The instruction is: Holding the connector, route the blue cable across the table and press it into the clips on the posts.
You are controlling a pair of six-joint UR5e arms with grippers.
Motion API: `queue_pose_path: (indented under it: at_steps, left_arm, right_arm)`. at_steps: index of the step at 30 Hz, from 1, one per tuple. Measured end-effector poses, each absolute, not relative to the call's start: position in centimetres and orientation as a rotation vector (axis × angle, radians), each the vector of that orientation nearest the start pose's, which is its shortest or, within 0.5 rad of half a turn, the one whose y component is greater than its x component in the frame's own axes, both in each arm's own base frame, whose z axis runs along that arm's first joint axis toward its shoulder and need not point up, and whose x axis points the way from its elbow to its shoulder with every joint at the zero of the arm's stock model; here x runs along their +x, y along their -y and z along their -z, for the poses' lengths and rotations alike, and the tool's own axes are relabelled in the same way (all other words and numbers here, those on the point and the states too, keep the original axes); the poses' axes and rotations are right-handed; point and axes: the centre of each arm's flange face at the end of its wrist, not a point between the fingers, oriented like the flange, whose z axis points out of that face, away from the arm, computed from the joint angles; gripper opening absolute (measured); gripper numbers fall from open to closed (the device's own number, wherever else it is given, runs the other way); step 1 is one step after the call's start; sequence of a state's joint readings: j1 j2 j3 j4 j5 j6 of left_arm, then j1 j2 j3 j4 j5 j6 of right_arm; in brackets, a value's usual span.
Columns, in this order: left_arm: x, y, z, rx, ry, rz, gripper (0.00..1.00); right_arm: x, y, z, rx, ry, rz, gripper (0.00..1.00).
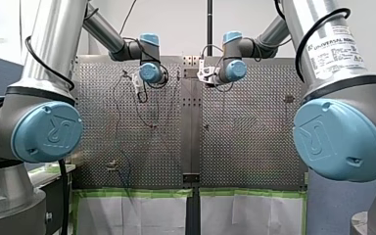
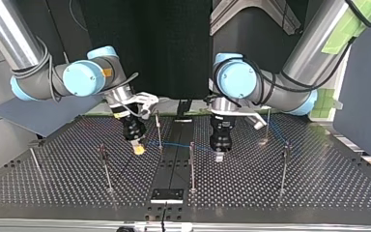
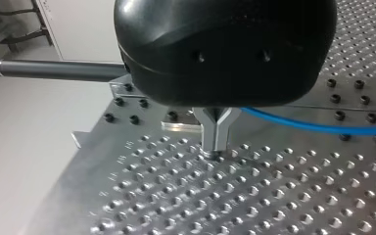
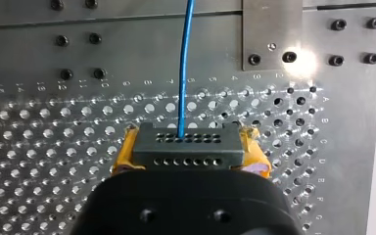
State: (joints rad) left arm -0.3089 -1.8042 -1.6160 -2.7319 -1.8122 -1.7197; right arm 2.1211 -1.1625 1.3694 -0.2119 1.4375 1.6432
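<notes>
The perforated table [image 2: 319,188] fills the scene, with a solid dark strip running near to far down its middle. In the top view our right arm [image 2: 43,77] comes in at the left and our left arm [image 2: 285,72] at the right. Both reach down close to the middle, one on each side of the strip.

The right gripper [image 2: 138,148] hangs tilted just above the table left of the strip. The left gripper [image 2: 220,155] stands upright right of it, with its tip low at the table. Thin posts [image 2: 192,166] stand upright across the table, two beside the strip and others well apart toward the left and right.

In the right wrist view the right gripper [image 4: 191,155] has its yellow-padded fingers [image 4: 257,159] clenched on the connector [image 4: 186,139]. The connector is a grey block with two rows of small holes, held just above the table. In the left wrist view the left gripper [image 3: 217,152] has its metal fingers [image 3: 210,132] pressed together with nothing between them, tips at the table surface.

The blue cable [image 4: 182,63] leaves the connector's middle and runs straight ahead of the right gripper. In the top view the cable [image 2: 174,144] stretches from the right gripper past the two middle posts toward the left gripper. We cannot tell whether it is fastened to the posts. In the left wrist view it [image 3: 323,128] passes behind the left gripper, apart from its fingers.
</notes>
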Motion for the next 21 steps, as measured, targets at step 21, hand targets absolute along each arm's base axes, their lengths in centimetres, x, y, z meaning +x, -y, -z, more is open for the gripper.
queue_pose_path:
  at_steps: [21]
  left_arm:
    - [48.9, 28.1, -37.2, -0.070, -1.535, 0.146, 0.02]
  right_arm:
    - [46.4, 46.7, -40.0, 1.653, 0.842, -1.770, 0.00]
